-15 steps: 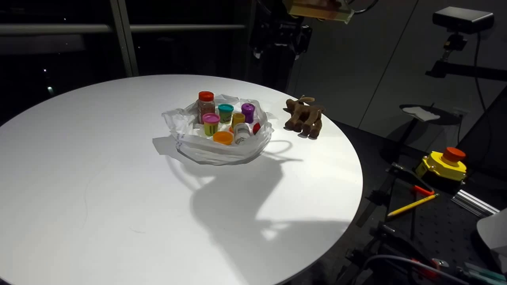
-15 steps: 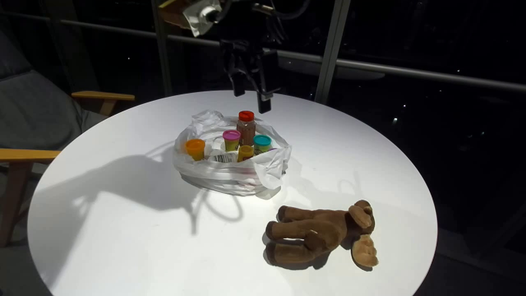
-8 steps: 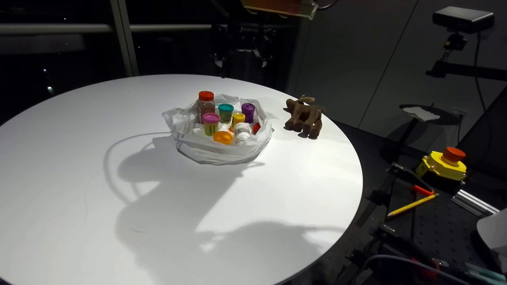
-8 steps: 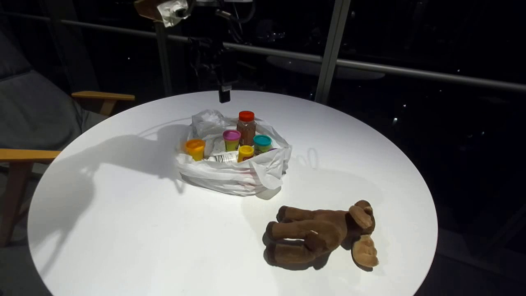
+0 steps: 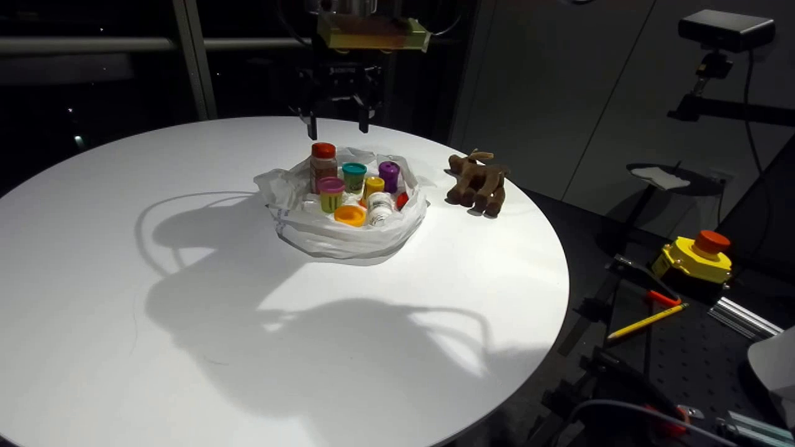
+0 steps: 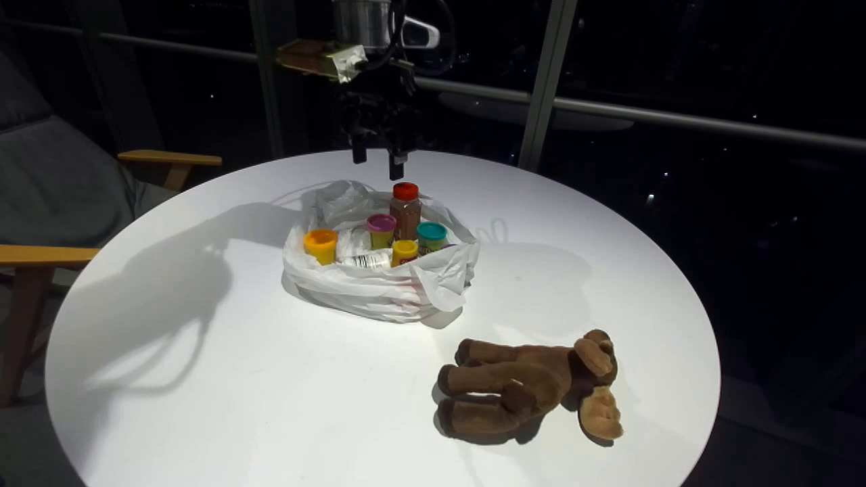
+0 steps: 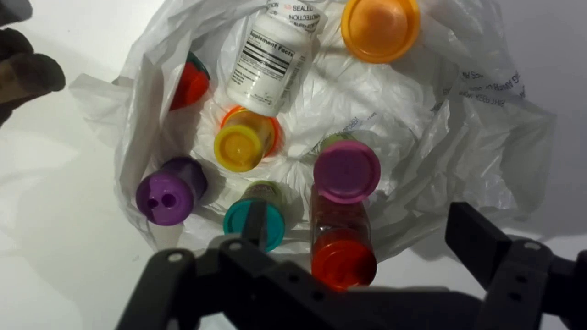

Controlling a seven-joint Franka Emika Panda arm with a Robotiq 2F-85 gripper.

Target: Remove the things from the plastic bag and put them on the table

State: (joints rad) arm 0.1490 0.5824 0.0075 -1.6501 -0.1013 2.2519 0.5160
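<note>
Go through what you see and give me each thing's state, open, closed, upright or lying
Pincer: open, holding nothing
Plastic bag: mouth open
Red-lidded jar: lid on, upright
Pink-lidded tub: closed, upright
Teal-lidded tub: closed, upright
Yellow-lidded tub: closed, upright
Orange tub: closed, upright
White bottle: capped, tipped over
Purple piece: upright
Red piece: partly hidden, can't tell
Plush animal: lying on the table
Red button: can't tell if pressed

In an exterior view, a grey chair [image 6: 67,176] is standing left, before dark far windows [image 6: 676,61]; in an exterior view, a wall [image 5: 546,81] is rising far right.
</note>
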